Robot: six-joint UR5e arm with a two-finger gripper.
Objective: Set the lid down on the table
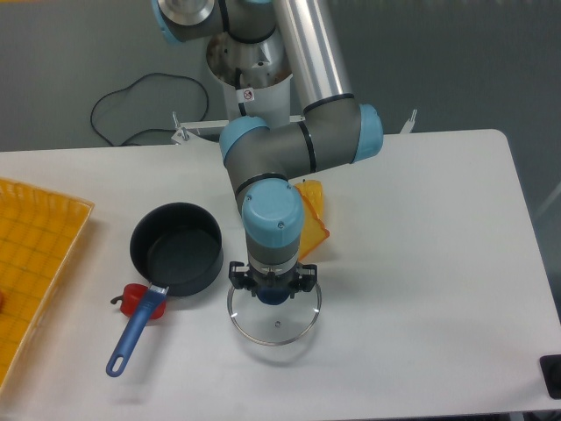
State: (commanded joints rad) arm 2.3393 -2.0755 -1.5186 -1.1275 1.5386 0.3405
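One claw of mine clamped on the blue knob, lid low over the tabletop, just right of the pot

- Robotics lab / test cell, not a home kitchen.
- Industrial arm w/ grey links & light-blue joint caps, mounted on a pedestal base behind the table.
- Table = plain white top w/ rounded corners, no stove or sink on it.
- Backdrop: bare grey floor/wall, loose black cable looped on it.
- Kitchen items look like props: dark pot w/ blue handle, glass lid, small red thing by the handle, yellow-orange item behind the arm.
- Yellow grid tray at the left edge, like a sorting bin.
- Dark device corner at lower right; can't tell what.
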